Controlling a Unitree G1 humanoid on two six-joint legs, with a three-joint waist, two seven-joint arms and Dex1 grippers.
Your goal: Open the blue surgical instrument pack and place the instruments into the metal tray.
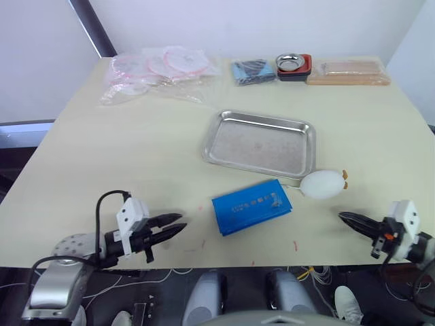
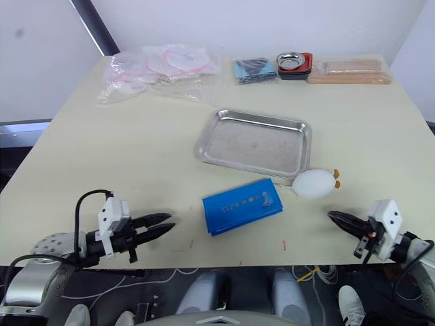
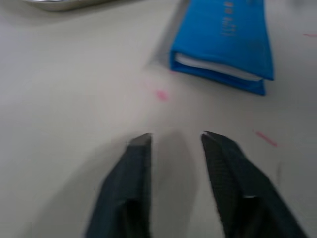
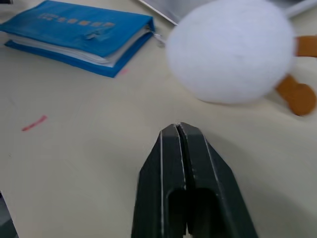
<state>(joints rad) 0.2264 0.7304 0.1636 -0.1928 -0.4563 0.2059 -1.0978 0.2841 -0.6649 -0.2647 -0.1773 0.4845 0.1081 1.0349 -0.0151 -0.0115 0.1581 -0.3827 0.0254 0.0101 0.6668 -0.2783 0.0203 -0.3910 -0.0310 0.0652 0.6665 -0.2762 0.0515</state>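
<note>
From the head, the blue surgical instrument pack (image 1: 251, 206) lies closed on the table (image 1: 122, 156), just in front of the metal tray (image 1: 260, 143). The left wrist view shows the left gripper (image 3: 173, 144) with fingers apart. The right wrist view shows the right gripper (image 4: 177, 130) pressed together, near a white toy (image 4: 230, 54).

Mid-frame on the table (image 1: 102, 149): metal tray (image 1: 260, 144). Just below it, toward the lower centre: surgical instrument pack (image 1: 251, 206), lying flat and closed, apart from the tray's near rim. At the pack's right and against the tray's lower right corner — a round plush toy (image 1: 323, 184). Along the top edge of the table, left to right: a heap of plastic bags (image 1: 160, 68), a small folded bundle (image 1: 252, 71), a small bowl in its holder (image 1: 293, 66), a flat wrapped package (image 1: 349, 72). Lower left of the frame — left gripper (image 1: 178, 227), left of the pack. Lower right: right gripper (image 1: 343, 216), below the toy, well right of the pack.
</note>
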